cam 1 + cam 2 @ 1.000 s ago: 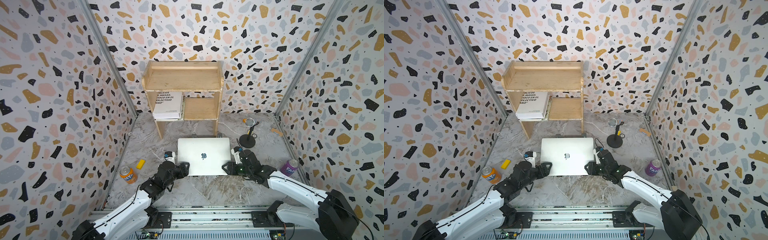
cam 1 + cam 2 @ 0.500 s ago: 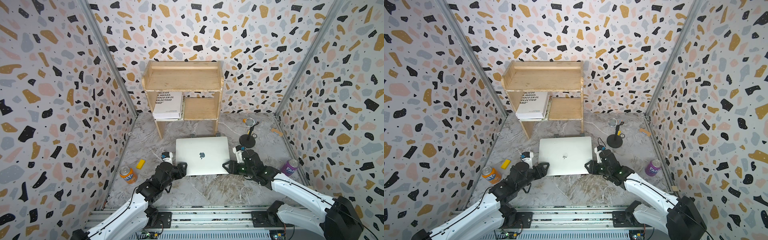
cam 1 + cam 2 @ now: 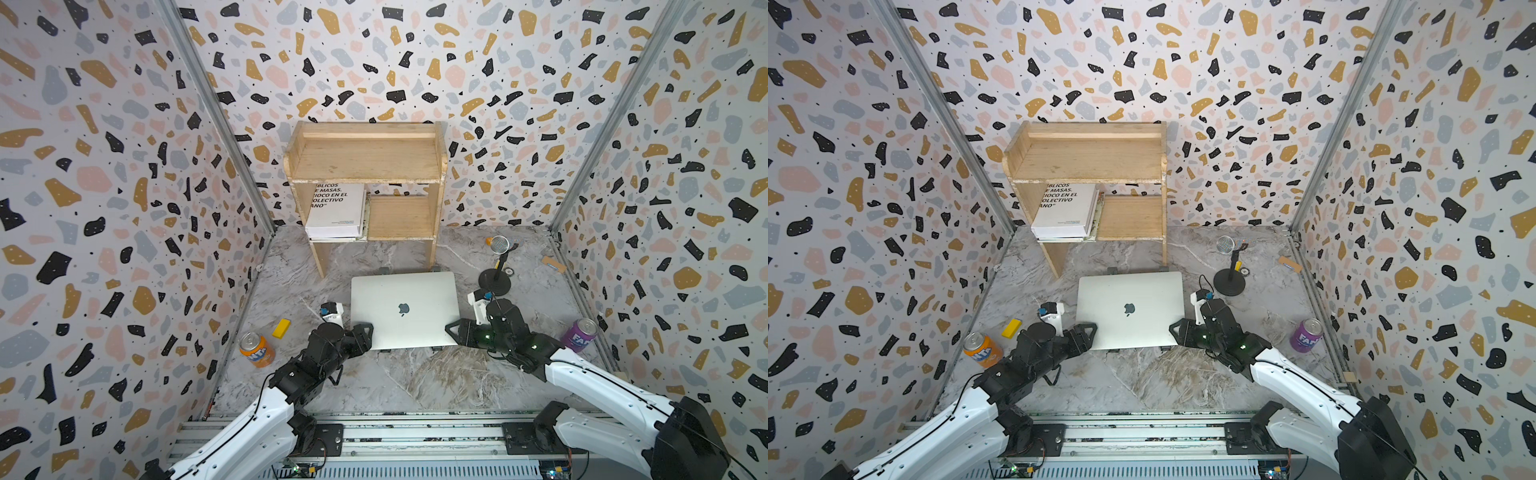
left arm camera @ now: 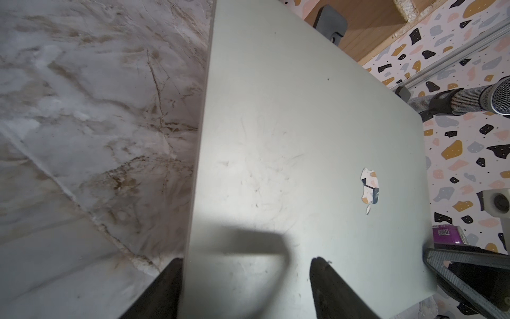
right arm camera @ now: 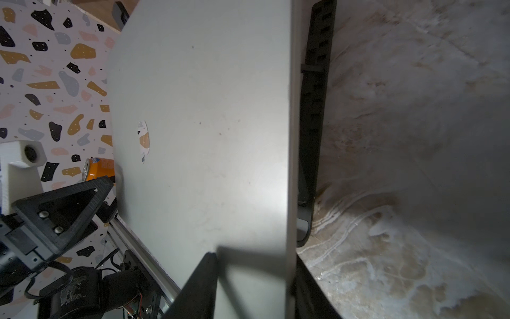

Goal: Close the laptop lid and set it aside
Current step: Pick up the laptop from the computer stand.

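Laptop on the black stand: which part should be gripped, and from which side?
Grip the laptop by its short side edges, near the front: left gripper from the left, right gripper from the right, one finger above, one beneath. It is thin, and the stand holds its edges off the table.

The right gripper [image 5: 254, 259] straddled an edge of the closed thin silver laptop [image 5: 198, 110], one black finger on top, one beneath. A black slotted stand [image 5: 314, 110] lay under it on the grey marble table [image 5: 414, 138]; an orange can [image 5: 98, 169] showed beyond.
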Controlling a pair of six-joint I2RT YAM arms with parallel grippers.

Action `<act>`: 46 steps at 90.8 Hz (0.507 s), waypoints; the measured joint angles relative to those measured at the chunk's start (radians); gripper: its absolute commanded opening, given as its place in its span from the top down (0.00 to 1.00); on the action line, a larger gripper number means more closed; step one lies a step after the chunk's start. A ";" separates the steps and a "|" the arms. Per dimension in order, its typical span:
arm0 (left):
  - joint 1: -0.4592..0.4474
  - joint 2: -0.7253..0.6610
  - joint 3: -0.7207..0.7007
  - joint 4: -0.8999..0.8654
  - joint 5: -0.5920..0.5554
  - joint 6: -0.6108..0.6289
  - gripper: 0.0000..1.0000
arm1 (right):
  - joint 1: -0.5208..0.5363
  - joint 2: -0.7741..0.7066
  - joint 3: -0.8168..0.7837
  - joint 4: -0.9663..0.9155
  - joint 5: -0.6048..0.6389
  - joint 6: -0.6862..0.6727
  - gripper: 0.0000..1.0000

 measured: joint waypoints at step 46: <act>0.000 -0.076 0.018 -0.056 0.002 -0.029 0.31 | 0.000 -0.072 -0.037 0.058 -0.011 0.073 0.64</act>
